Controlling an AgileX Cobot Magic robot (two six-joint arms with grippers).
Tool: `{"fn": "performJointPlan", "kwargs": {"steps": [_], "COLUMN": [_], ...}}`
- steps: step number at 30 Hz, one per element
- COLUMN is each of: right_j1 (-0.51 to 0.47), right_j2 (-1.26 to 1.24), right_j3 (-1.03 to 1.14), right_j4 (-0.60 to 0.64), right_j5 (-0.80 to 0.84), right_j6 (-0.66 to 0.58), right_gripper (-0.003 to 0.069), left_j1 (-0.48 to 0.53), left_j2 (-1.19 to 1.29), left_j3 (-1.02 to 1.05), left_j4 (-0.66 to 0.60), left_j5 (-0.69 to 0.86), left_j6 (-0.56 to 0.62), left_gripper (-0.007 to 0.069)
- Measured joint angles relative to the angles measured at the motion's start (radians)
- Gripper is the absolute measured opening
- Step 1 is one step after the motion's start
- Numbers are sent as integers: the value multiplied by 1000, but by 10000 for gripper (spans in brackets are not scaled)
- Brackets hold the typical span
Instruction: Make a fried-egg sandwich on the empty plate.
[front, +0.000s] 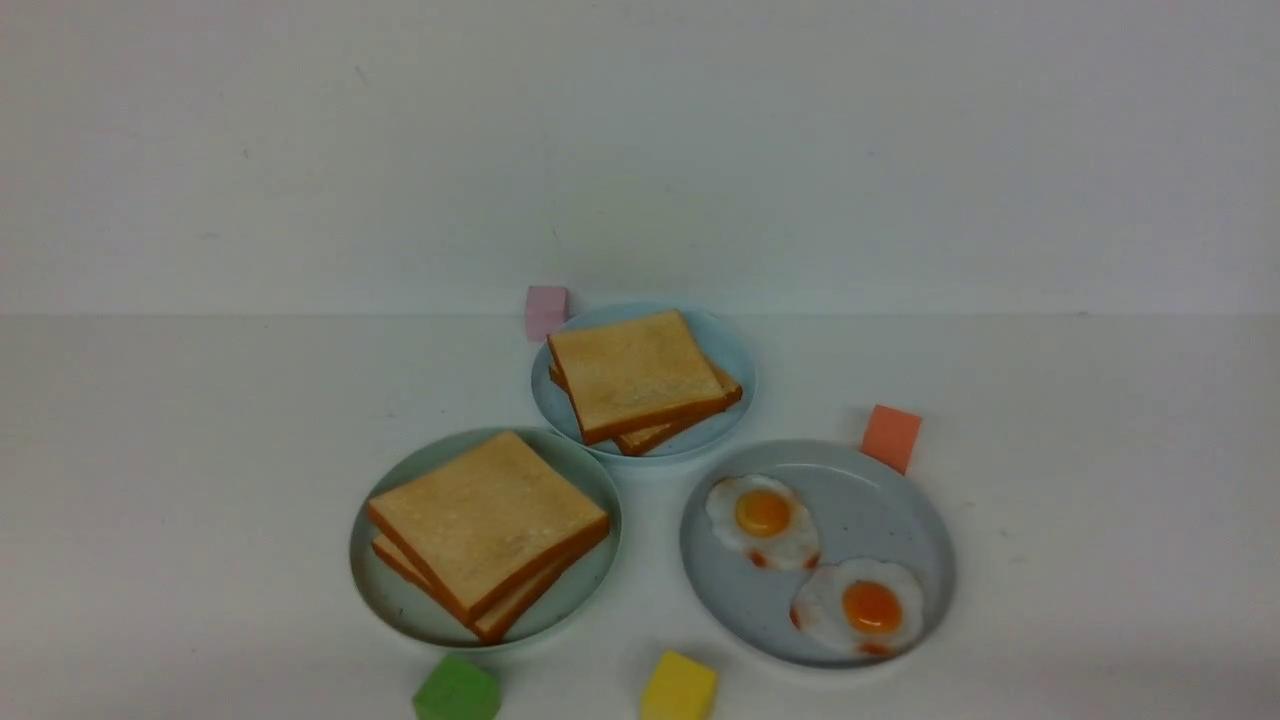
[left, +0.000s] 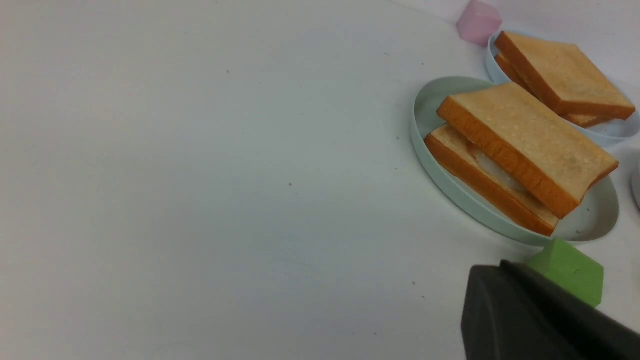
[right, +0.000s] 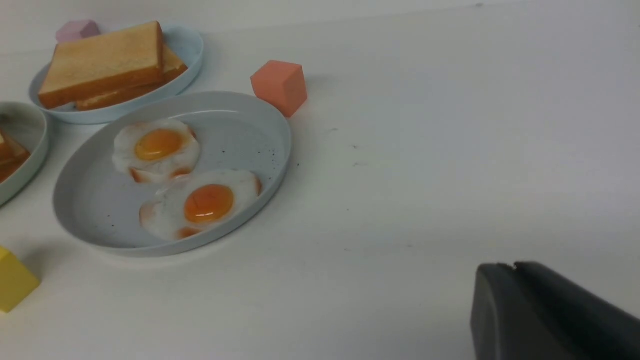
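The fried-egg sandwich (front: 488, 530) lies on the pale mint-green plate (front: 400, 610) at the front left: two toast slices stacked. In the left wrist view the sandwich (left: 525, 145) shows a strip of white egg (left: 492, 167) between its slices. Neither gripper shows in the front view. My left gripper (left: 502, 265) is shut and empty, close to the green cube (left: 567, 270) and short of the plate (left: 595, 220). My right gripper (right: 514, 265) is shut and empty over bare table, well to the side of the egg plate.
A light-blue plate (front: 725, 345) at the back holds two toast slices (front: 635, 375). A grey-blue plate (front: 880, 500) holds two fried eggs (front: 765, 520). Pink (front: 546, 310), orange (front: 891, 436), green (front: 457, 690) and yellow (front: 679, 687) cubes stand around the plates.
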Motion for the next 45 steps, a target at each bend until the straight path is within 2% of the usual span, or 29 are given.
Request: {"fn": "performJointPlan", "kwargs": {"steps": [45], "right_j1": [0], "right_j2": [0], "right_j3": [0], "right_j4": [0], "right_j5": [0], "right_j6": [0], "right_gripper": [114], "left_j1": [0], "left_j2": [0], "left_j3": [0], "left_j4": [0], "left_j5": [0], "left_j6": [0], "left_gripper": [6]}}
